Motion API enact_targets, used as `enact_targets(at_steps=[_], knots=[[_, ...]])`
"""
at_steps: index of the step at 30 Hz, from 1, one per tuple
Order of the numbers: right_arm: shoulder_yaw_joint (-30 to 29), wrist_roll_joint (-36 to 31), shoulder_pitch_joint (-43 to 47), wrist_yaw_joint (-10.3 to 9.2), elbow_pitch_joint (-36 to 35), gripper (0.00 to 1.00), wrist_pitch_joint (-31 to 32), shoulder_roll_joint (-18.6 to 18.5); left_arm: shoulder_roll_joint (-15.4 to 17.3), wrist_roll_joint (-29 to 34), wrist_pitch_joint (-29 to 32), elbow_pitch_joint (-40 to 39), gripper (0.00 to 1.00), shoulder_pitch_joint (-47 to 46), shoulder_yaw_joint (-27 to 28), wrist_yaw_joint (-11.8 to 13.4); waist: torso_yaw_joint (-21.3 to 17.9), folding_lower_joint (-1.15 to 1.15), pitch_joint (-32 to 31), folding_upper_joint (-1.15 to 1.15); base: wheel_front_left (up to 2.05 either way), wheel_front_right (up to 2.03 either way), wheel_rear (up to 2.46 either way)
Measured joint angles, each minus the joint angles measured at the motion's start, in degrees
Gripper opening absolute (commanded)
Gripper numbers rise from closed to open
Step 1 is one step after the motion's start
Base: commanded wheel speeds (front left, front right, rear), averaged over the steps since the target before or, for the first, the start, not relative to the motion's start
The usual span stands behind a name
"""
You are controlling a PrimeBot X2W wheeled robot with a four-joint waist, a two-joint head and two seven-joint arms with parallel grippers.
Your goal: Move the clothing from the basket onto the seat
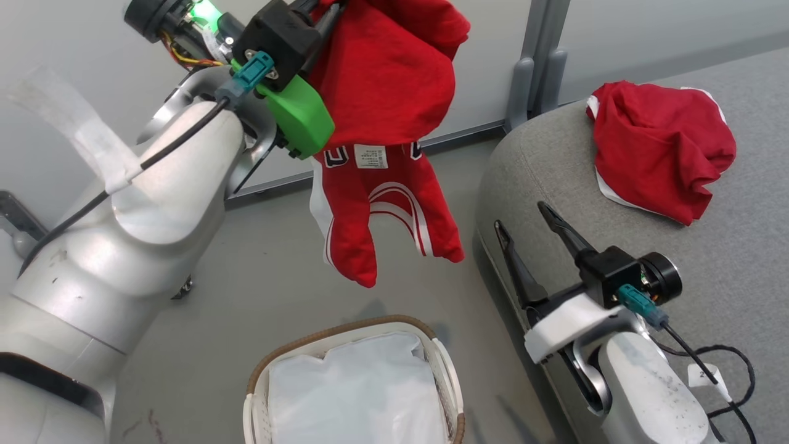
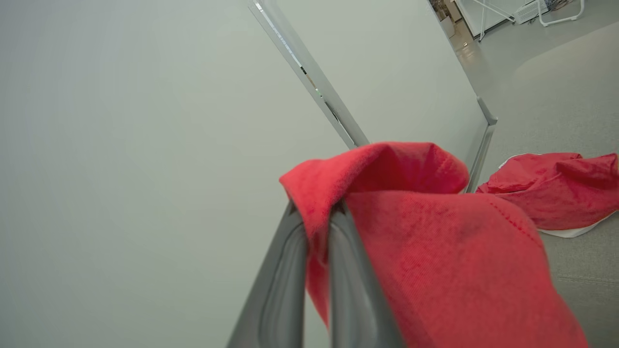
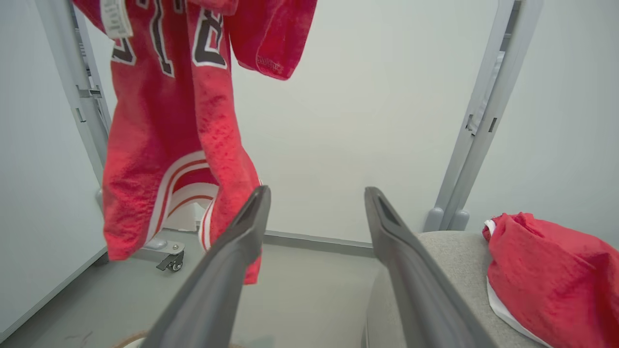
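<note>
Clothing in two pieces, both out of the basket. Going left to right in the head view:

Upper left: pale left arm raised, left gripper at the top edge. Left wrist view shows both fingers pinched tight on a fold of red fabric, so it is clamped on the hanging red garment.

Upper centre: that garment hangs free over the floor, long axis vertical, two lobes with white trim bands at the bottom, navy-and-white emblem and small white tag mid-way. It touches nothing below.

Bottom centre: basket, brown rim. Inside, white liner sheet and no red that I can see; looks emptied.

Lower right: right gripper, fingers spread wide, holding nothing, poised just over the near left edge of the seat.

Right: grey seat with the crumpled red garment lying on it, upper right of frame.

Key relation: seat lies right of the hanging garment, across a gap of floor. Right gripper is nearer the seat, but the left one has the load, so the carry likely goes rightward before release. Risk: the low lobes could catch the seat's rounded edge.
</note>
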Motion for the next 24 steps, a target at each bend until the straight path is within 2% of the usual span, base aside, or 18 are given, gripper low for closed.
enact_targets(at_steps=[7,15,16,18,19,24], knots=[[5.10,0.66,-6.92,0.00,3.28,1.00,0.00,0.02,-2.26,-0.09,0.34,-2.45,0.00,-1.50,-1.48,-0.01,2.22,0.00,-0.83,0.00,0.00,0.00,0.00],[7.27,0.10,-14.29,0.00,12.20,1.00,0.00,0.01,-4.43,-0.81,0.43,-4.86,0.00,-2.08,-2.94,-0.01,5.68,0.00,-1.29,0.00,0.00,0.00,0.00],[7.45,0.08,-14.91,0.00,13.28,0.78,0.00,0.01,-4.63,-0.93,0.41,-5.05,0.00,-2.07,-3.13,-0.01,6.13,0.00,-1.33,0.00,0.00,0.00,0.00],[7.72,0.10,-15.86,0.00,14.95,0.19,0.00,0.02,-4.83,-1.32,0.31,-5.27,0.00,-1.94,-3.52,-0.10,6.87,0.00,-1.38,0.00,0.00,0.00,0.00],[8.02,0.15,-16.30,0.00,15.79,0.00,0.00,0.02,-4.83,-1.62,0.31,-5.30,0.00,-1.70,-3.64,-0.11,7.25,0.00,-1.41,0.00,0.00,0.00,0.00],[8.21,0.46,-16.70,0.00,16.93,0.00,0.00,0.02,-4.35,-2.85,0.25,-5.08,0.00,0.87,-3.96,-0.10,8.27,0.00,-1.50,0.00,0.00,0.00,0.00]])
